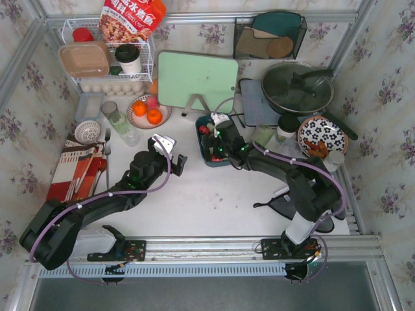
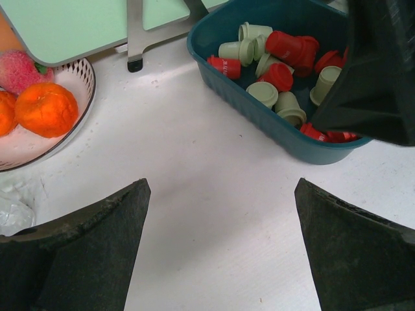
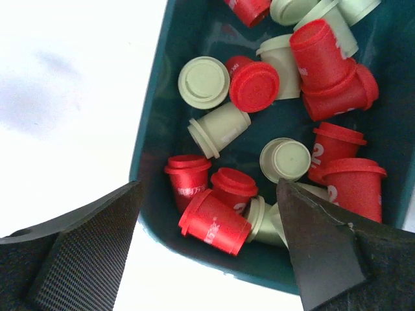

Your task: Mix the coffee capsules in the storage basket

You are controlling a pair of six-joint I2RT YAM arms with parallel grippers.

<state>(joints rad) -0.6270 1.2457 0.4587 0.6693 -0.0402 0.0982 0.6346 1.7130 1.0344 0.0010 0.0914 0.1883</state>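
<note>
The storage basket (image 1: 200,129) is a dark teal bin at mid-table, holding a jumble of red and pale green coffee capsules (image 3: 254,85). My right gripper (image 3: 209,184) hangs open over the basket's near corner (image 3: 155,116). A red capsule (image 3: 214,221) lies loose between its fingers, touching neither. In the top view the right gripper (image 1: 220,139) covers much of the basket. My left gripper (image 2: 222,188) is open over bare white table, left of the basket (image 2: 259,123), with nothing between its fingers. The capsules (image 2: 279,76) show in its view too.
A plate of oranges (image 1: 148,111) sits left of the basket. A green cutting board (image 1: 196,79) leans behind it. A pan (image 1: 297,87) and patterned bowl (image 1: 322,136) lie to the right. A wire rack (image 1: 107,58), a glass cup (image 1: 120,123) and a striped cloth (image 1: 78,165) occupy the left.
</note>
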